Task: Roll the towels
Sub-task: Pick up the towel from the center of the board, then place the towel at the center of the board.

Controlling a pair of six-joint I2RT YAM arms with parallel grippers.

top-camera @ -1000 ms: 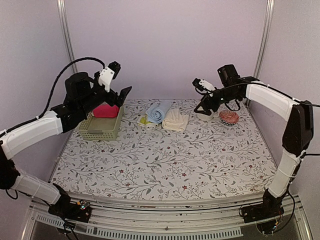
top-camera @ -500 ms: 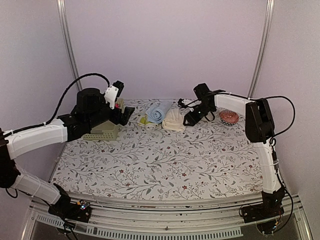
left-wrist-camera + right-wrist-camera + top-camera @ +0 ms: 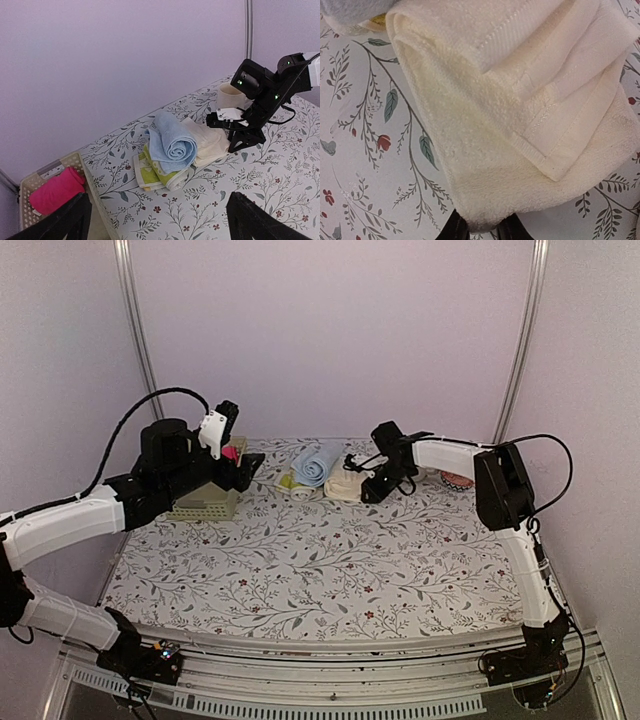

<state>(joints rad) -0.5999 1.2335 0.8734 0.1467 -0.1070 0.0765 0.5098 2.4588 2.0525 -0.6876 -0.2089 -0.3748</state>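
Lilac walls (image 3: 330, 330) on three sides; tabletop (image 3: 330, 570) under a white cloth printed with leafy sprigs and small red flowers. Item, one pale green mesh basket (image 3: 30, 185) at the rear left, holding the hot pink towel (image 3: 52, 190), rolled and lying inside it. Item, the light blue towel (image 3: 172, 140), rolled, its spiral end facing the left wrist camera, resting on top of the pale yellow-green towel (image 3: 155, 175), which lies folded flat at the rear middle of the tabletop. Item, the cream-white towel (image 3: 520, 100), loosely folded in several layers, just beside the blue roll on its right and touching it. Item, one cream mug (image 3: 230, 95), upright, behind the right arm near the back wall. Left fingers (image 3: 65, 222): spread wide with nothing between them, hanging above the tabletop just in front of the basket and pointed toward the towel pile. Right fingers (image 3: 454, 230): lowered to the tabletop at the right-hand edge of the cream-white towel, drawn close together with that edge of the cloth pinched between the tips
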